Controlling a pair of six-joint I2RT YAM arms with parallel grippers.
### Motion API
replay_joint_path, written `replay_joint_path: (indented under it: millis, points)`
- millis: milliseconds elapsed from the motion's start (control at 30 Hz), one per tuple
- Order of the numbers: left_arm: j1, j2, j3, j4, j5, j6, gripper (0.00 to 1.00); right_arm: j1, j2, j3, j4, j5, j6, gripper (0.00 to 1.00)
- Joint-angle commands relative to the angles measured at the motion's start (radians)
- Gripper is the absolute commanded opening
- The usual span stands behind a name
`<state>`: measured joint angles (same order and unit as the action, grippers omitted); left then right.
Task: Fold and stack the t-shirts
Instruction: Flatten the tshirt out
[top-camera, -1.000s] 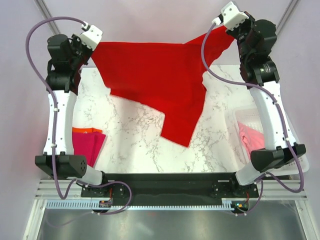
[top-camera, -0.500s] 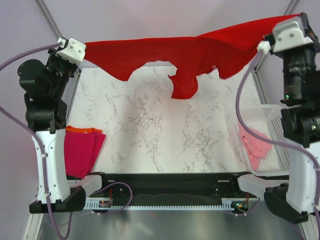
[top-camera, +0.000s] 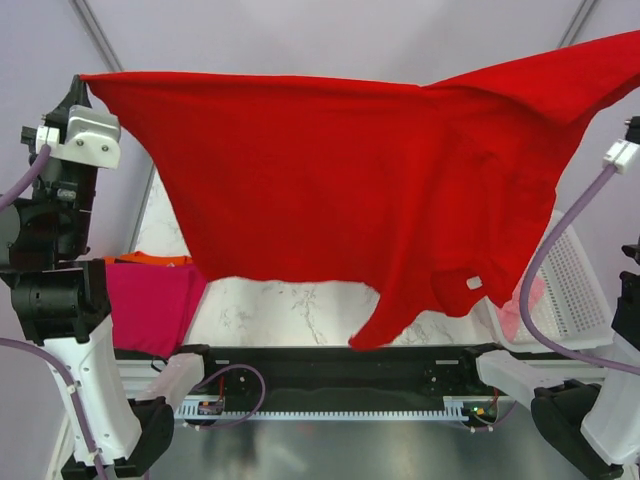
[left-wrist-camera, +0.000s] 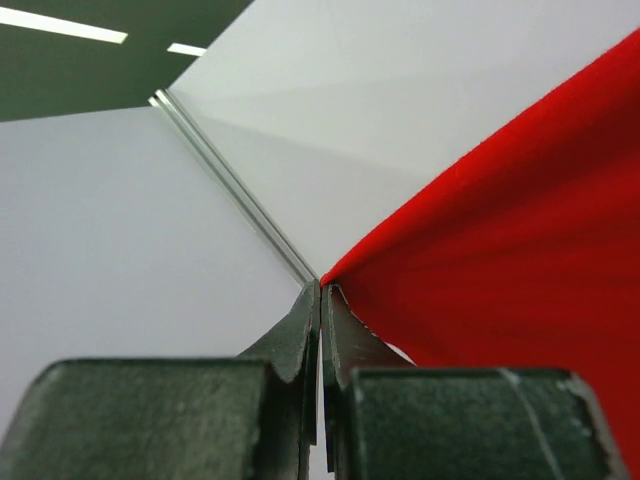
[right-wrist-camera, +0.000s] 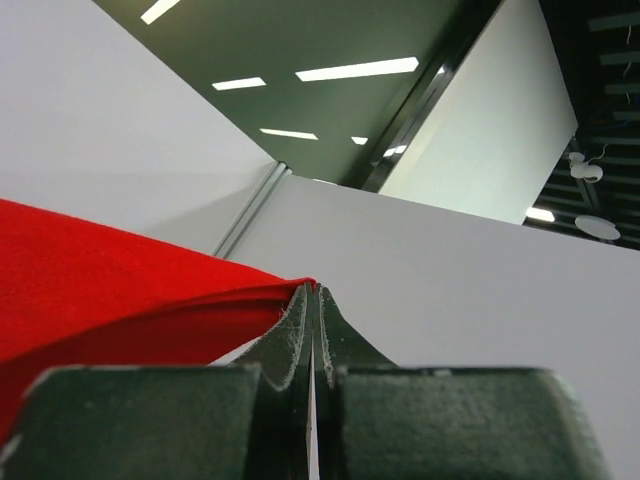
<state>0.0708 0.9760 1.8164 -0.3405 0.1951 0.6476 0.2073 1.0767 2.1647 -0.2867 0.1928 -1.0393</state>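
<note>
The bright red t-shirt hangs spread wide in the air, high above the table, with its white neck label near the lower right. My left gripper is shut on the shirt's left corner, seen in the top view at the upper left. My right gripper is shut on the shirt's right corner; in the top view its fingers are beyond the right edge. A folded magenta t-shirt lies on an orange one at the table's left. A pale pink t-shirt lies in the basket.
The white perforated basket stands at the table's right edge. The marble table shows below the hanging shirt and to its left. Both arms stand tall at the sides, with purple cables looping down. Grey walls are behind.
Both grippers have risen and moved further apart with the red shirt. The shirt was bunched and draped at the back; now it hangs flat and wide, covering most of the table.
</note>
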Motion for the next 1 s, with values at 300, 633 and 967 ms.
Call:
replay_joint_path:
  millis: [300, 633, 967]
  points:
    - [0.015, 0.254, -0.231, 0.014, 0.111, 0.041, 0.02, -0.011, 0.104, -0.588, 0.158, 0.027, -0.146, 0.0]
    - [-0.002, 0.657, -0.402, 0.028, 0.193, 0.032, 0.02, -0.006, 0.397, -0.812, 0.231, 0.02, -0.128, 0.0]
    - [-0.011, 1.185, 0.039, -0.064, 0.179, -0.048, 0.02, -0.011, 0.949, -0.533, 0.242, 0.143, -0.13, 0.0]
